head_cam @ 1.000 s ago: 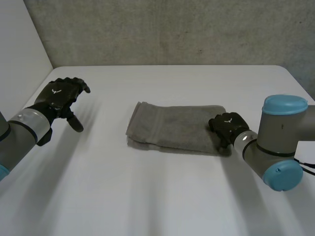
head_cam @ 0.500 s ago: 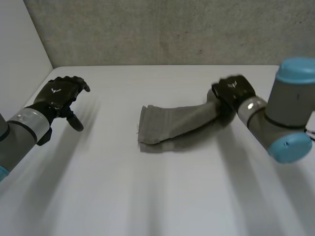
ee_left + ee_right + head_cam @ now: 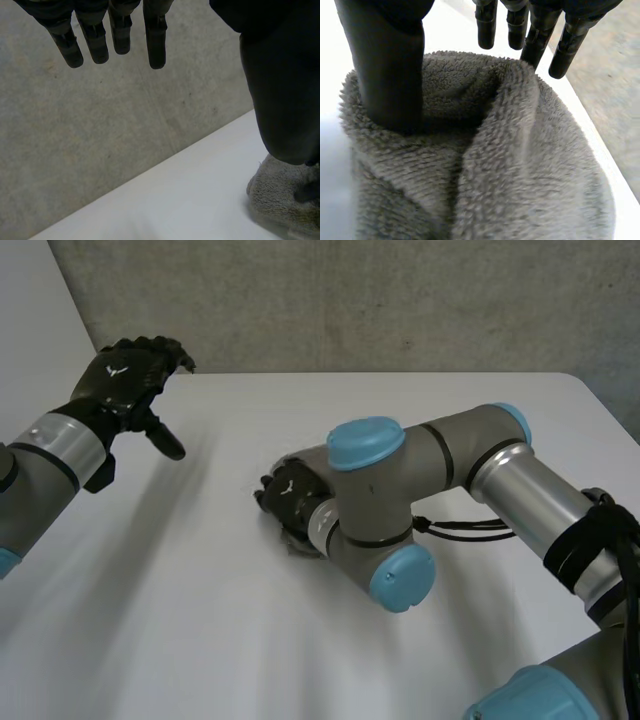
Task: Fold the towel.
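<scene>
- White table (image 3: 200,620) – it sits under both hands, and the towel lies on it.
- Right arm (image 3: 400,500) reaches across the table toward the left-arm side, elbow bent, ending at the right hand.
- Towel (image 3: 530,165) is grey and fluffy, bunched into a lump right under the right hand's palm, with a ridge of cloth standing up between the thumb and the fingers.
- Right hand (image 3: 288,495) is down on the towel – the thumb tip is planted in a hollow of the cloth and the fingers (image 3: 487,27) are straight, poking out past the towel's far edge, so it's not clamped on anything.
- Left hand (image 3: 120,385) hangs above the table, well apart from the towel, fingers straight and spread, holding nothing.
</scene>
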### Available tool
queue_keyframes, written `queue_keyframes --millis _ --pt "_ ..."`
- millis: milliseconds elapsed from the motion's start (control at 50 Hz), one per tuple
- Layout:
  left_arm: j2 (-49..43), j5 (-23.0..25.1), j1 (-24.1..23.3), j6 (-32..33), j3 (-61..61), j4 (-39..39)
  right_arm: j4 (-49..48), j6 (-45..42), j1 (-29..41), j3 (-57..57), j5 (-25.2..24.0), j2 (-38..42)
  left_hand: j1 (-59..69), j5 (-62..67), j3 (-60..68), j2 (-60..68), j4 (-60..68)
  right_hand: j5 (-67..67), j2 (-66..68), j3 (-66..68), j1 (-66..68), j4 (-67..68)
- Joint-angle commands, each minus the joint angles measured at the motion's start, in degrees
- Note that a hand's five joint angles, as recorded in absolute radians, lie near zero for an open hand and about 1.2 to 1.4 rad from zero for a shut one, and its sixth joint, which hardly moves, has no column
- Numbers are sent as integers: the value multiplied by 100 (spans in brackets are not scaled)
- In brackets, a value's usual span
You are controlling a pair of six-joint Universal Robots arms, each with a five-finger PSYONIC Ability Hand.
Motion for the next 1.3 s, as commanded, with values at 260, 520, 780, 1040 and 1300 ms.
queue_keyframes --millis 260,520,780,1040,1300 --pt "-506 -120 -1167 -550 1086 -42 5 2045 -1066 1536 -181 -2082 14 -13 8 5 8 -841 -382 -1351 -400 -445" --pt "-1438 -814 -1738 -989 2016 -104 120 3627 -1751 2247 -1455 -2486 -3 -30 -9 -12 -9 -841 -382 -1351 -400 -445" --pt "-3062 -849 -2502 -1121 2939 -595 -716 3724 -2068 2406 -40 -2153 14 -13 8 5 8 -841 -382 -1351 -400 -445" --pt "-3442 -1394 -2441 -1024 2632 -710 -768 3724 -1971 2362 -49 -1484 48 20 42 38 41 -841 -382 -1351 -400 -445" --pt "-3310 -1412 -1870 -919 1921 -684 -883 3873 -1663 2336 -84 -1071 64 37 58 55 58 -841 -382 -1351 -400 -445"
